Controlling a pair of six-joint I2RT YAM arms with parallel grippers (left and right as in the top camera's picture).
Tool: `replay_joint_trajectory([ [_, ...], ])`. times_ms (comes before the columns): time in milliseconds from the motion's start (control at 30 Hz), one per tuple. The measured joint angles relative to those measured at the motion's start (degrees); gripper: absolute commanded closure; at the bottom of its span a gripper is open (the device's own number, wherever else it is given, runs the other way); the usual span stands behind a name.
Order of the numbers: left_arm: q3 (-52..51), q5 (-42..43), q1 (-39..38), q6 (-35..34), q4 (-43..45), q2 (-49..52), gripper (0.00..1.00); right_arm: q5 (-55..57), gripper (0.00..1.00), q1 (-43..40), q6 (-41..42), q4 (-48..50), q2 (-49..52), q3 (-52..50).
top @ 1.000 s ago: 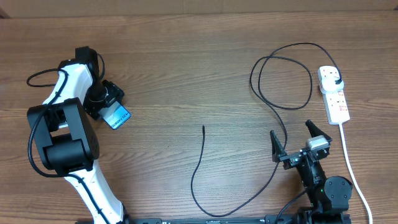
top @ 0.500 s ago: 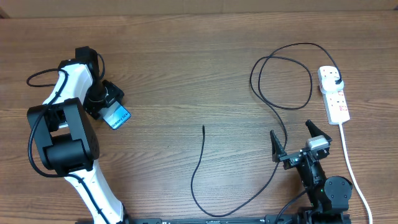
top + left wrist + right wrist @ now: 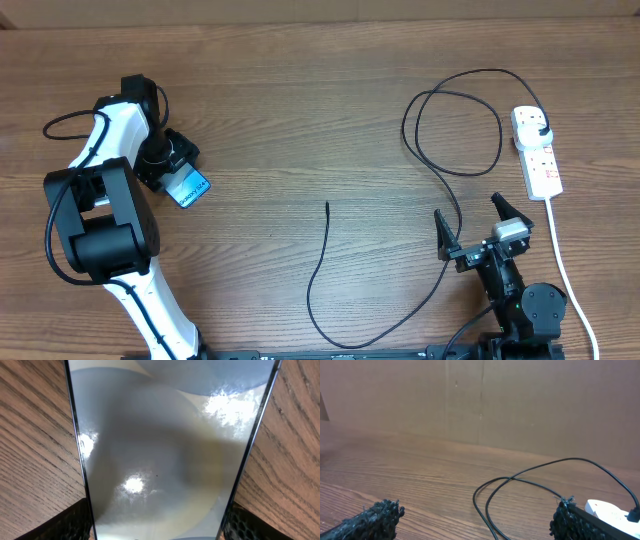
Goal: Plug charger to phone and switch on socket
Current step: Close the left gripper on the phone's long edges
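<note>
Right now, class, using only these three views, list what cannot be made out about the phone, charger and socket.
Overhead: phone mostly covered by the left arm; only a blue corner shows.
Left wrist: phone's ends cut off by frame edges; port unseen.
Overhead: socket switches too small to read on or off.
Right wrist: socket partly behind the right claw finger.
Overhead: charger tip too small to identify.

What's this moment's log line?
left fingers astride slim blue-screened smartphone; right fingers open; thin black charger cable, tip free; white power strip untouched

I see the phone at nine o'clock on the surface, the socket at three, the charger lying between them.
</note>
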Motion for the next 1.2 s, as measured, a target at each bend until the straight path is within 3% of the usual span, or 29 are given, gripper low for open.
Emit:
replay_joint_trajectory([
  [133, 0.0, 0.0, 0.0, 0.0, 0.02, 0.0, 0.8, 0.0, 0.0, 0.0, -0.02, 0.02, 0.0, 0.0],
  [333, 0.0, 0.0, 0.0, 0.0, 0.04, 0.0, 0.96, 0.02, 0.0, 0.0, -0.02, -0.02, 0.0, 0.0],
  [1200, 3.1, -0.2, 0.0, -0.02, -5.64, 0.74, 0.96, 0.0, 0.0, 0.02, -0.02, 0.02, 0.0, 0.0],
])
